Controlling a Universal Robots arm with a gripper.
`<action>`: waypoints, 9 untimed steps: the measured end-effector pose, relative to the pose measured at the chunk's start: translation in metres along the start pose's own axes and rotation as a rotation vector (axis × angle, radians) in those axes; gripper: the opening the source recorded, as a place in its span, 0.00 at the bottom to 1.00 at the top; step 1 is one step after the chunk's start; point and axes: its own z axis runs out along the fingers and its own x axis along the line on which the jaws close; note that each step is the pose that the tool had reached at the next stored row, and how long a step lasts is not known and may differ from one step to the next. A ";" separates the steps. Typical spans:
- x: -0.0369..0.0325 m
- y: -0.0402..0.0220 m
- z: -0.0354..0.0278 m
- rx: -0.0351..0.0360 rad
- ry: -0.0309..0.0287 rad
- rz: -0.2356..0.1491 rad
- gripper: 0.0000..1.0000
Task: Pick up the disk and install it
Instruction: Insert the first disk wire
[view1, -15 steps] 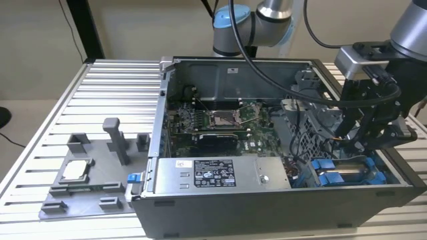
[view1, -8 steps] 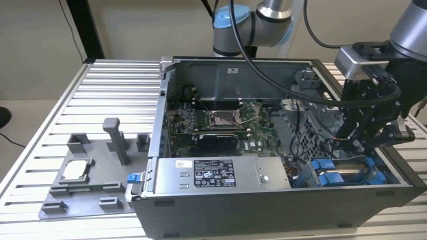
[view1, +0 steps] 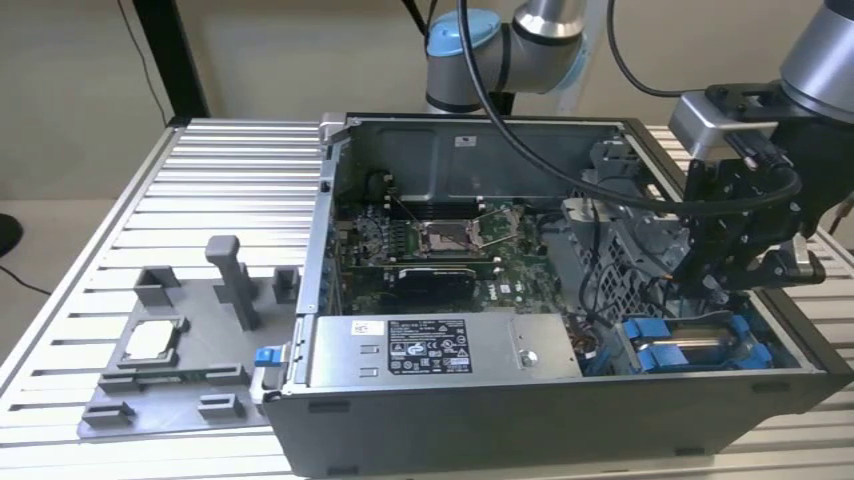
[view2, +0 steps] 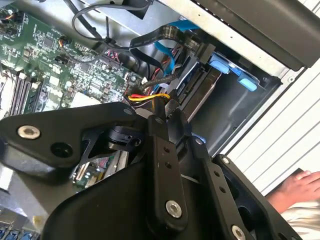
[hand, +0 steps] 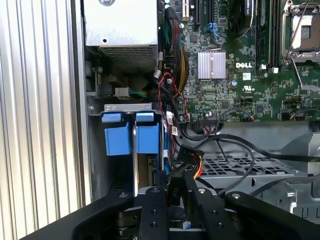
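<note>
The disk (hand: 147, 139), a slab in a blue bracket, stands on edge in the drive bay at the case's front corner, on the exterior view's right. A second blue-bracketed unit (hand: 117, 141) sits right beside it. In the exterior view both blue brackets (view1: 681, 342) show just below my gripper (view1: 701, 288). In both wrist views my gripper (hand: 175, 189) (view2: 169, 107) has its fingers drawn together with nothing visible between them. Its tips sit beside the disk's inner end (view2: 200, 87), next to a plug with yellow and red wires (hand: 192, 165). I cannot tell whether the tips touch the disk.
The open computer case (view1: 561, 400) holds the motherboard (view1: 441, 240), a grey power supply box (view1: 427, 345) and loose black cables (hand: 235, 150) near my fingers. A grey fixture tray (view1: 214, 400) with a square chip (view1: 150, 340) lies at the exterior view's left. A person's hand (view2: 300, 187) rests outside the case.
</note>
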 end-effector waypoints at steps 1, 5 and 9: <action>0.0000 0.0000 0.0000 0.0000 0.0000 0.000 0.00; -0.0005 0.0000 0.0000 0.0000 0.0000 0.000 0.00; -0.0018 0.0001 0.0000 0.0000 0.0004 0.000 0.00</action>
